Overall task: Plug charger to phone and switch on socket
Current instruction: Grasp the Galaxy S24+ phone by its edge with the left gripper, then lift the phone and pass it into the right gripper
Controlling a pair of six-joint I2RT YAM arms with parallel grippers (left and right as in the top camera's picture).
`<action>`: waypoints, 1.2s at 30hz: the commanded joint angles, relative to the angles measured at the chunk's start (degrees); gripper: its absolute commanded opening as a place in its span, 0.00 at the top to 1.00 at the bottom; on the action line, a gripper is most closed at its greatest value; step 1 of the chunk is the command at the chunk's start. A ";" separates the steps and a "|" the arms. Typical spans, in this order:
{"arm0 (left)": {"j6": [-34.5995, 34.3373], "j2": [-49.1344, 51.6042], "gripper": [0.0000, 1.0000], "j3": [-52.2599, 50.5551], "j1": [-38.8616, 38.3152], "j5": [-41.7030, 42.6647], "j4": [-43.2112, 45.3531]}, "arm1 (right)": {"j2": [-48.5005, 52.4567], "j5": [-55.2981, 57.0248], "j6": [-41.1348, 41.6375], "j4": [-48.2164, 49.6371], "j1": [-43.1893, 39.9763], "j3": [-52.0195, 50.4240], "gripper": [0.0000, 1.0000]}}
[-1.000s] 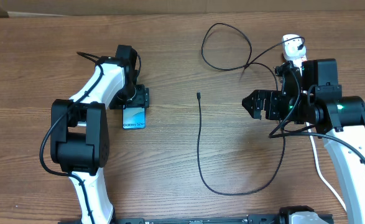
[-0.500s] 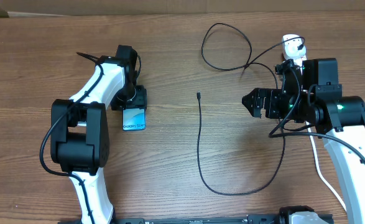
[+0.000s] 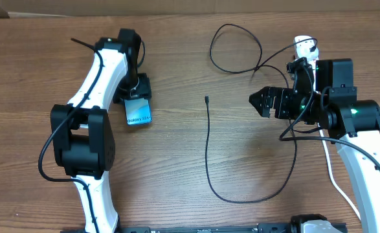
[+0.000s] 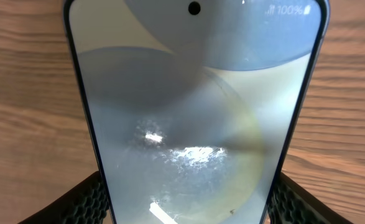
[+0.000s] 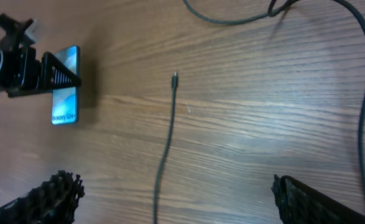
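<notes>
Left pincer: partly closed, fingers clamped on both long edges of the phone — screen up.
Right pincer: spread wide, empty, over the table.
Charger: lay loose on the table — connector tip well apart from the phone, between the pincers.
Socket: far right, partly hidden.

From overhead, the left gripper covers the far end of the slim black-edged phone with a light blue screen, and the left wrist view crops it top and bottom. Near the far edge of the table, on the right, the right arm hides most of the small white red-marked power strip. The tip of the long thin black cable is too small to make out.
</notes>
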 commanded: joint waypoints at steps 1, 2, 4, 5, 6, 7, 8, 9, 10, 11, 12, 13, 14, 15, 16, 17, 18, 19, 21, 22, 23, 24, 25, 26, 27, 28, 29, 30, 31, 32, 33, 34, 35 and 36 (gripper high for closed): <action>-4.96 -0.09 0.38 4.96 0.22 1.86 -2.03 | 0.52 -1.55 6.93 1.40 -0.11 1.29 0.00; -4.98 -0.09 0.38 5.84 0.22 3.50 -2.40 | 0.92 -1.57 9.05 1.81 -0.04 1.29 0.00; -5.62 -0.09 0.38 7.26 0.22 7.10 -2.73 | 1.90 -2.47 12.11 2.67 0.31 1.29 0.00; -6.10 -0.09 0.38 7.76 0.22 8.81 -2.69 | 2.58 -3.23 13.49 3.15 0.61 1.29 0.00; -6.54 -0.09 0.39 8.20 0.22 10.56 -2.62 | 3.26 -4.13 14.53 3.74 1.01 1.29 0.00; -7.13 -0.09 0.39 8.66 0.22 12.85 -2.38 | 4.11 -5.20 15.17 4.33 1.44 1.29 0.00; -7.74 -0.09 0.40 8.92 0.22 14.49 -2.05 | 5.01 -6.38 15.93 5.14 1.95 1.29 0.00; -8.04 -0.09 0.40 9.05 0.22 16.13 -1.62 | 6.10 -7.61 16.63 5.99 2.51 1.29 0.00; -8.44 -0.09 0.41 9.20 0.22 17.99 -1.16 | 7.19 -8.83 17.46 6.93 3.10 1.29 0.00; -9.07 -0.09 0.41 9.33 0.22 19.19 -0.92 | 8.57 -10.14 18.08 8.07 3.87 1.29 0.00; -9.92 -0.09 0.41 9.33 0.22 20.31 -0.50 | 9.57 -10.82 18.82 8.92 4.48 1.29 0.01; -10.93 -0.09 0.40 9.33 0.22 21.46 0.00 | 10.88 -11.23 19.78 10.16 5.42 1.29 0.01; -11.80 -0.09 0.41 9.33 0.22 22.53 0.50 | 11.96 -11.19 20.59 11.28 6.32 1.29 0.02; -12.76 -0.09 0.40 9.33 0.22 23.80 1.22 | 12.98 -11.17 20.76 12.50 7.32 1.29 0.03; -13.60 -0.09 0.40 9.33 0.22 25.05 1.88 | 13.92 -11.17 20.76 13.90 8.37 1.29 0.03; -14.78 -0.09 0.40 9.33 0.22 26.53 2.91 | 15.06 -11.13 20.76 15.93 9.90 1.29 0.03; -15.41 -0.09 0.40 9.33 0.22 27.17 3.39 | 15.58 -11.10 20.76 16.98 10.71 1.29 0.03; -16.61 -0.09 0.40 9.33 0.22 28.65 4.24 | 16.24 -10.91 20.83 18.62 11.96 1.29 0.03; -18.64 -0.09 0.41 9.33 0.22 30.69 5.20 | 16.98 -8.24 22.56 20.98 14.36 1.29 0.03; -19.65 -0.09 0.42 9.33 0.22 31.41 5.66 | 17.16 -6.03 23.61 21.86 15.50 1.29 0.03; -20.39 -0.09 0.42 9.33 0.22 32.37 5.97 | 17.16 -3.61 24.22 22.62 16.70 1.29 0.03; -21.07 -0.09 0.43 9.33 0.22 33.14 6.21 | 17.16 -1.14 24.92 23.41 17.92 1.29 0.03; -21.75 -0.09 0.44 9.33 0.24 34.01 6.36 | 17.16 0.79 25.31 23.93 18.88 1.29 0.03; -22.93 -0.09 0.44 9.33 0.22 35.08 6.58 | 17.16 3.76 25.29 25.20 20.65 1.29 0.04; -22.95 -0.09 0.44 9.33 0.22 35.78 6.64 | 17.16 5.42 25.51 25.86 21.84 1.29 0.05; -22.95 -0.09 0.44 9.33 0.22 37.03 6.75 | 17.16 7.23 26.45 26.47 22.91 1.29 0.05; -22.95 -0.09 0.44 9.33 0.22 38.01 6.75 | 17.16 8.44 27.02 26.95 23.71 1.29 0.06; -22.93 -0.09 0.44 9.33 0.22 39.17 6.75 | 17.16 9.42 27.28 27.63 24.55 1.29 0.07; -22.93 -0.09 0.44 9.33 0.22 40.28 6.75 | 17.16 9.99 27.67 28.15 25.20 1.29 0.08; -22.93 -0.09 0.44 9.33 0.22 41.79 6.73 | 17.16 10.60 28.26 28.87 26.05 1.29 0.11; -22.93 -0.09 0.44 9.33 0.22 42.49 6.69 | 17.16 10.64 28.26 29.16 26.34 1.29 0.13; -22.93 -0.09 0.44 9.33 0.17 43.67 6.67 | 17.18 10.64 28.46 29.73 26.88 1.29 0.16; -22.93 -0.09 0.44 9.33 0.15 44.63 6.49 | 17.20 10.97 29.20 29.90 27.19 1.29 0.20; -22.95 -0.09 0.44 9.33 0.15 45.79 6.27 | 17.22 11.93 30.67 30.10 27.58 1.29 0.24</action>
